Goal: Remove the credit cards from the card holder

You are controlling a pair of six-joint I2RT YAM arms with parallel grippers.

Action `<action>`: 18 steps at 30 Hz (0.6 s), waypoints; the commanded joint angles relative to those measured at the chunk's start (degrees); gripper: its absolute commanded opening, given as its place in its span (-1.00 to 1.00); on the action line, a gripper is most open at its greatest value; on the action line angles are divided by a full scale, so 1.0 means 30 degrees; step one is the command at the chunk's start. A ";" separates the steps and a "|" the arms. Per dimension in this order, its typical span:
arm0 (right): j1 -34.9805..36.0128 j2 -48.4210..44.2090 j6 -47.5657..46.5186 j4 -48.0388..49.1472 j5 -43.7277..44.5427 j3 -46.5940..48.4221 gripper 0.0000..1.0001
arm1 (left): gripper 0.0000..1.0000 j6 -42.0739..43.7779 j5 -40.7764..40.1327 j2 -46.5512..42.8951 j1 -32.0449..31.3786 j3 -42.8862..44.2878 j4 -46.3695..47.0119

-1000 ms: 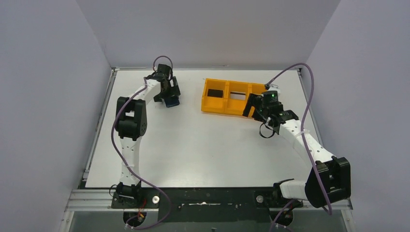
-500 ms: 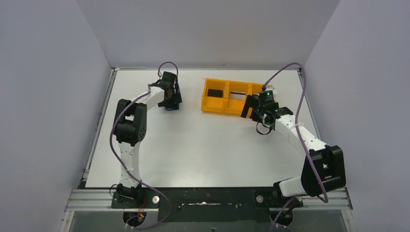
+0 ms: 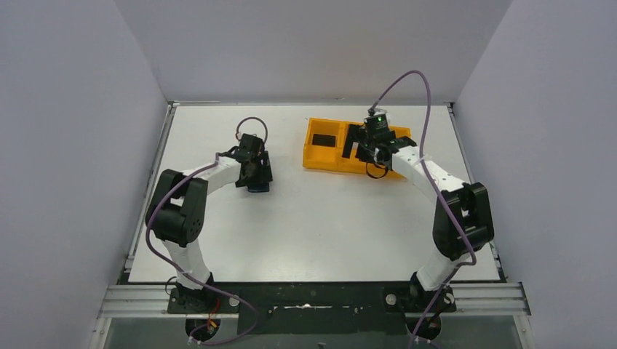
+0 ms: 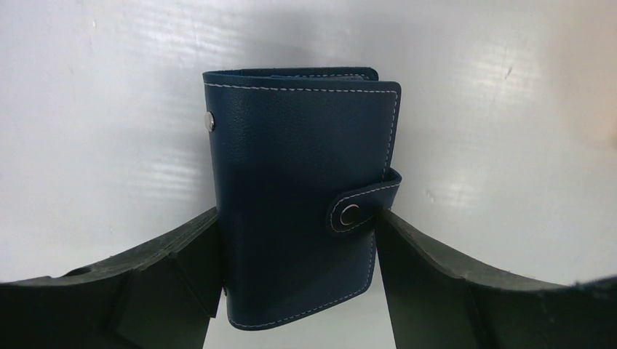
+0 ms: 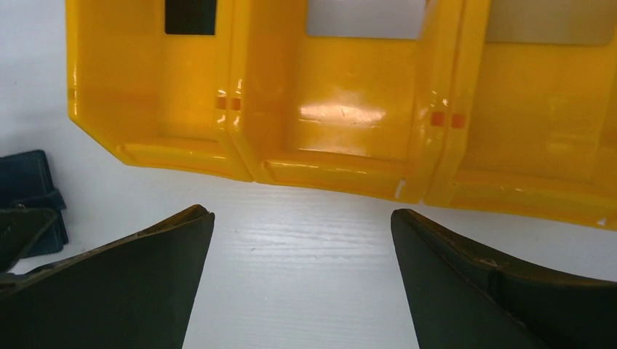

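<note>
Card holder [image 4: 298, 196] navy, white stitching, silver snaps; tray [image 5: 342, 109] at its 3 o'clock glossy orange-yellow; table [image 3: 327, 225] white; arms [image 3: 429, 173] white with black joints; cables [image 3: 413, 71] purple

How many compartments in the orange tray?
3, side by side in the orange tray: left compartment, middle compartment, right compartment, the last cut off at the right wrist view's edge. No more seem hidden.

Card holder [image 4: 298, 196] on the tabletop [image 4: 509, 109], right between the left gripper [image 4: 297, 218] jaws, one pressed against each side. Over at the right gripper [image 5: 302, 218], jaws spread wide above the tabletop, the tray [image 5: 342, 167] sits just ahead, with the card holder well off to its left.
</note>
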 commanded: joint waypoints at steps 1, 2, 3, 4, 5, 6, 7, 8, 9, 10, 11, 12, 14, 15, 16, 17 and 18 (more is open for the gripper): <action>0.0824 0.1515 -0.0530 0.0172 0.1024 0.2380 0.97 | 0.37 -0.0758 0.1063 -0.1745 -0.0611 -0.3112 -0.1138; 0.1009 0.2117 -0.0599 0.0029 0.1132 0.2772 0.97 | 0.37 -0.0931 0.1054 -0.2204 -0.0711 -0.3640 -0.1090; 0.1135 0.2553 -0.0651 -0.0022 0.1248 0.3114 0.98 | 0.37 -0.1085 0.1027 -0.2664 -0.0835 -0.4218 -0.1014; 0.1271 0.2940 -0.0702 -0.0036 0.1318 0.3387 0.98 | 0.37 -0.1280 0.1101 -0.3113 -0.0881 -0.4686 -0.0957; 0.1376 0.3344 -0.0697 -0.0037 0.1451 0.3667 0.99 | 0.37 -0.1458 0.1253 -0.3535 -0.0913 -0.5159 -0.0899; 0.1470 0.3764 -0.0707 -0.0137 0.1706 0.3958 1.00 | 0.37 -0.1695 0.1408 -0.3907 -0.0942 -0.5536 -0.0789; 0.1584 0.4103 -0.0672 -0.0303 0.2016 0.4284 1.00 | 0.37 -0.1810 0.1599 -0.4283 -0.1001 -0.5854 -0.0644; 0.1675 0.4431 -0.0679 -0.0378 0.2300 0.4574 0.99 | 0.37 -0.1872 0.1711 -0.4663 -0.1030 -0.6132 -0.0494; 0.1771 0.4721 -0.0800 -0.0300 0.2515 0.4778 0.99 | 0.38 -0.1931 0.1721 -0.4956 -0.1060 -0.6368 -0.0431; 0.1809 0.5090 -0.0870 -0.0213 0.2564 0.5024 0.99 | 0.38 -0.2001 0.1686 -0.5264 -0.1063 -0.6526 -0.0471; 0.1828 0.5459 -0.0887 -0.0276 0.2636 0.5336 0.98 | 0.42 -0.2054 0.1568 -0.5591 -0.1089 -0.6648 -0.0552; 0.1819 0.5889 -0.0911 -0.0448 0.2765 0.5701 0.98 | 0.46 -0.2093 0.1407 -0.5870 -0.1093 -0.6729 -0.0654; 0.1889 0.6600 -0.1029 -0.0695 0.3226 0.6373 0.96 | 0.53 -0.2131 0.1197 -0.6423 -0.1070 -0.6820 -0.0829; 0.1933 0.6896 -0.1079 -0.0735 0.3440 0.6629 0.96 | 0.56 -0.2107 0.1159 -0.6688 -0.1065 -0.6813 -0.0857; 0.1961 0.7164 -0.1187 -0.0733 0.3617 0.6789 0.96 | 0.57 -0.2089 0.1154 -0.6927 -0.1064 -0.6787 -0.0916; 0.1974 0.7413 -0.1234 -0.0791 0.3738 0.6963 0.96 | 0.59 -0.2054 0.1132 -0.7125 -0.1064 -0.6721 -0.0967; 0.1988 0.7686 -0.1265 -0.0916 0.3863 0.7183 0.95 | 0.61 -0.1998 0.1085 -0.7322 -0.1049 -0.6690 -0.1010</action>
